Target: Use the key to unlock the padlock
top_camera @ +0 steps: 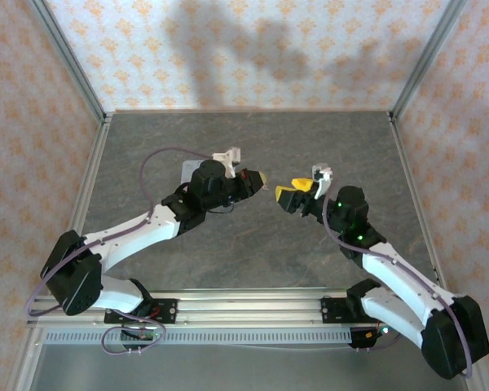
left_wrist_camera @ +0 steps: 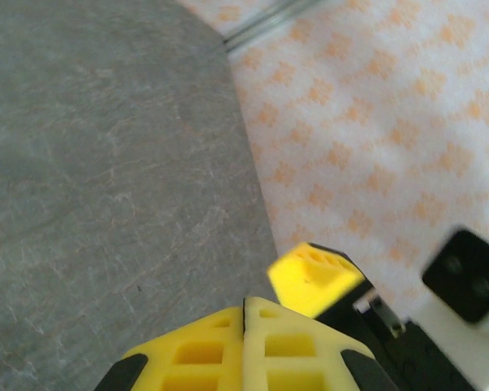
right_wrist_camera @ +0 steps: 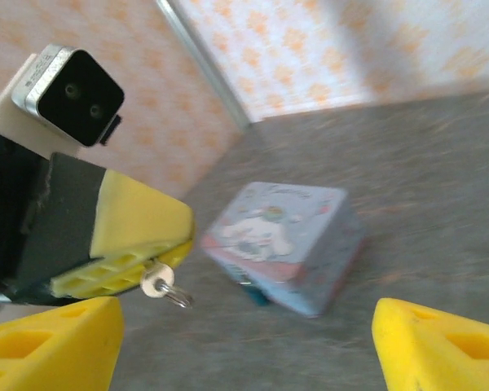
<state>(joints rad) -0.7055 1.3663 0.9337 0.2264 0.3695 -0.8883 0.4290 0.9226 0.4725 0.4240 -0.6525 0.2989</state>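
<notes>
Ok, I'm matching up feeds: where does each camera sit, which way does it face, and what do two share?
Top external: above and behind the bases, looking down on the table; both arms, left pincer and right pincer show.
Left wrist: on the left arm, facing past its shut fingers to the right pincer.
Right wrist: between its open fingers, facing the left pincer, the key and a tin.
Shared: each wrist view shows the other pincer.

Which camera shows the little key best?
The right wrist view: the key pokes out clearly from the left arm's fingers, which pinch it. From above and in the left wrist view, those fingers hide it.
</notes>
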